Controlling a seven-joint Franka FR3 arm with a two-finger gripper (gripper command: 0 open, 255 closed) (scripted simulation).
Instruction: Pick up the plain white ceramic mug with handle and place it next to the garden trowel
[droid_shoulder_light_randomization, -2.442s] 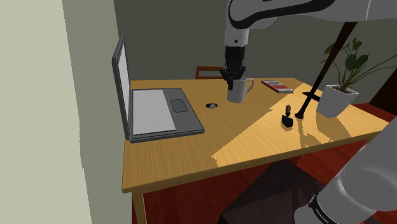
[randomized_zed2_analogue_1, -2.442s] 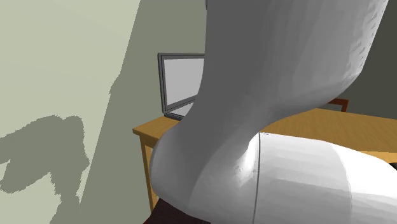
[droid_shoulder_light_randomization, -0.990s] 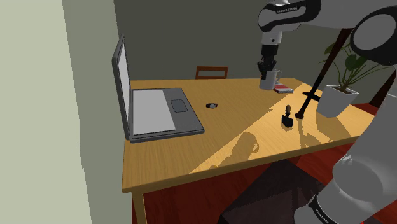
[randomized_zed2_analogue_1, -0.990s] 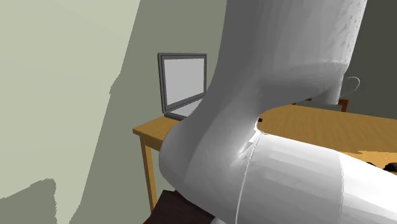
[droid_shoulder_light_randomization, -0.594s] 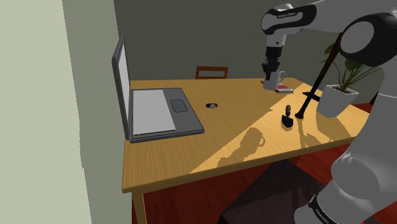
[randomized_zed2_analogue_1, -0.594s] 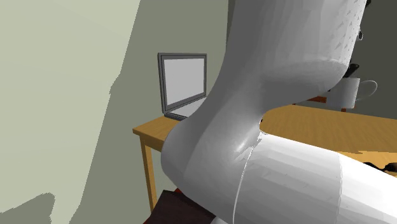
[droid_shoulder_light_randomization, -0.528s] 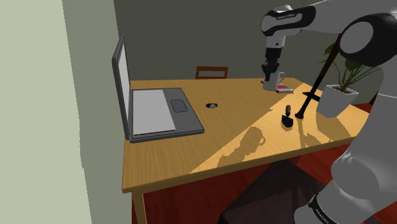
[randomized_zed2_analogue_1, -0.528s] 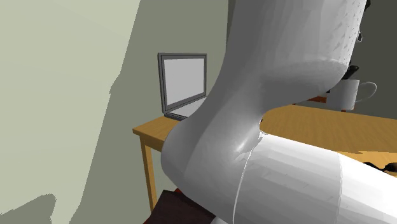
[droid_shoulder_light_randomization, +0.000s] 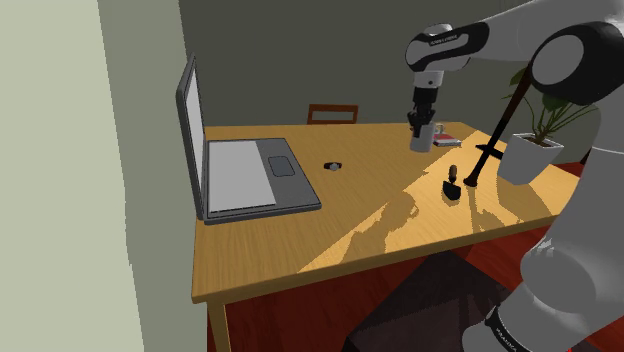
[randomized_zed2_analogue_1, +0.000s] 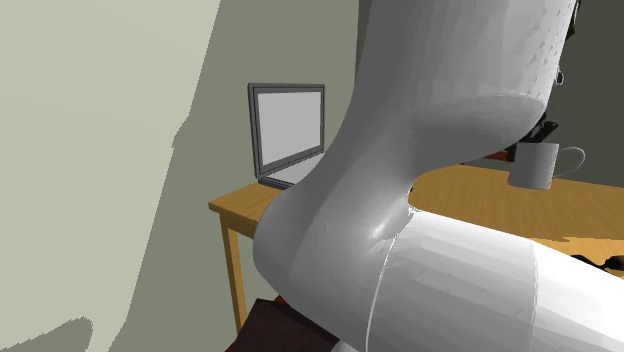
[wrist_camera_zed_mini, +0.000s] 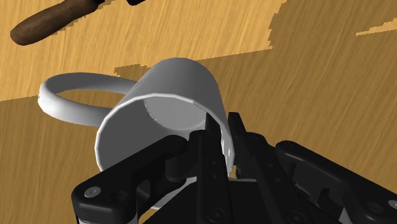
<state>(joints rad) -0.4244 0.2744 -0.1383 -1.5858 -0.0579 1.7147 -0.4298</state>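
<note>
Over table, mug mouth-up, slightly atilt.

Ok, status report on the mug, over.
Tool shut on the white mug, one finger inside the rim. Mug off the table, tilted. Trowel lies apart on the table; nothing seen between them.

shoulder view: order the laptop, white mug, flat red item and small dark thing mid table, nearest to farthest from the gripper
1. white mug: clasped by the gripper.
2. flat red item: on the table, just to that view's right.
3. small dark thing: mid table, to the left.
4. laptop: open, far left.
</note>
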